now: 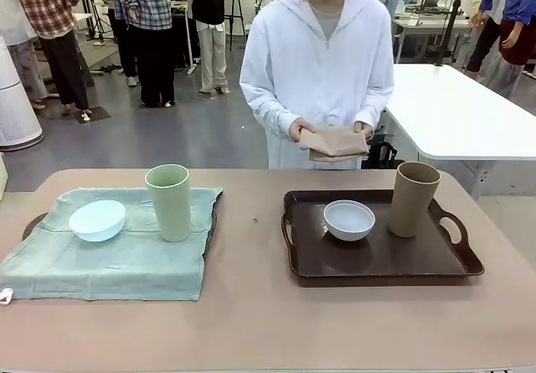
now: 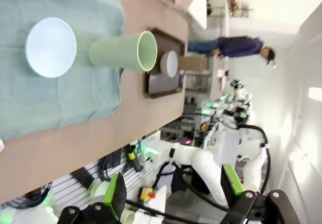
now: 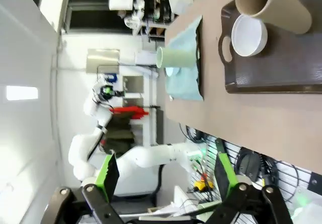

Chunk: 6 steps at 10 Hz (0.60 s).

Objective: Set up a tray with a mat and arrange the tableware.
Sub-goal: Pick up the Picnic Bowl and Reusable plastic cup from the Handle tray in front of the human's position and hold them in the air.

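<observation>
Two sets: blue bowl and green cup on a green mat, left; white bowl and tan cup on a brown tray, right. Fingers spread wide, the left gripper and right gripper grasp nothing.

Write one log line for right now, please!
left tray: green mat, blue bowl, green cup | right tray: white bowl, tan cup, no mat | person: holds folded tan mat | left gripper, right gripper: open

Front camera looks across the table; both rolled wrist cameras share it from afar.
</observation>
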### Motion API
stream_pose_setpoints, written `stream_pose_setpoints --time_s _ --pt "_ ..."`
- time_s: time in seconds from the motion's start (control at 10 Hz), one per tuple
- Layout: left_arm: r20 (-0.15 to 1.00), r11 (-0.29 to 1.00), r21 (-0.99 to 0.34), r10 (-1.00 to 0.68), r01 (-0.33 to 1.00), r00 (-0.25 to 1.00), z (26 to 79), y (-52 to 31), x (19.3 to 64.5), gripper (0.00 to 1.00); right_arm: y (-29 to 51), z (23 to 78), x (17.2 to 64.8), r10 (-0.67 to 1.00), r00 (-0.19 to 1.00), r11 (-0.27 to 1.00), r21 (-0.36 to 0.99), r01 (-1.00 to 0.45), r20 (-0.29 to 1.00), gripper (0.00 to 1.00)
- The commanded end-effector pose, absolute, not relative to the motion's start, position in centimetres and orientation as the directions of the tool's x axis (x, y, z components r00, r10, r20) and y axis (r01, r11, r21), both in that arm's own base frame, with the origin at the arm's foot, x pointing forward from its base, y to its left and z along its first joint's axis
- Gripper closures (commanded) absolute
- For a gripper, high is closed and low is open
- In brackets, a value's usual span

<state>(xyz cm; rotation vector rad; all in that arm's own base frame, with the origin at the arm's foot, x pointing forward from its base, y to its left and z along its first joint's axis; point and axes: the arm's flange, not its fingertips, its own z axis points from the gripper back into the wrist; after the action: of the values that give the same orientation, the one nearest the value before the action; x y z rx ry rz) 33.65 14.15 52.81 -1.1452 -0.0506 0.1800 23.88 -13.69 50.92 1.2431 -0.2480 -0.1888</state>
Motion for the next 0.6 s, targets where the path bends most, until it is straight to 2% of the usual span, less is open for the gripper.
stream_pose_setpoints --time_s 0.0,0.2,0.5 --pt "0.013 0.329 -0.942 0.241 -0.069 0.970 51.7 14.6 31.8 0.00 -13.9 47.9 21.5 -0.342 0.938 0.208 0.978 0.013 0.060 0.00" --pt "0.002 0.302 -0.949 0.284 -0.087 0.959 51.1 15.7 30.9 0.00 -15.9 46.9 19.9 -0.384 0.923 0.166 0.986 0.033 0.034 0.00" --pt "-0.059 0.358 -0.920 0.280 -0.162 0.958 52.1 16.4 31.3 0.00 -16.6 46.2 19.1 -0.396 0.918 0.170 0.984 0.057 0.015 0.00"
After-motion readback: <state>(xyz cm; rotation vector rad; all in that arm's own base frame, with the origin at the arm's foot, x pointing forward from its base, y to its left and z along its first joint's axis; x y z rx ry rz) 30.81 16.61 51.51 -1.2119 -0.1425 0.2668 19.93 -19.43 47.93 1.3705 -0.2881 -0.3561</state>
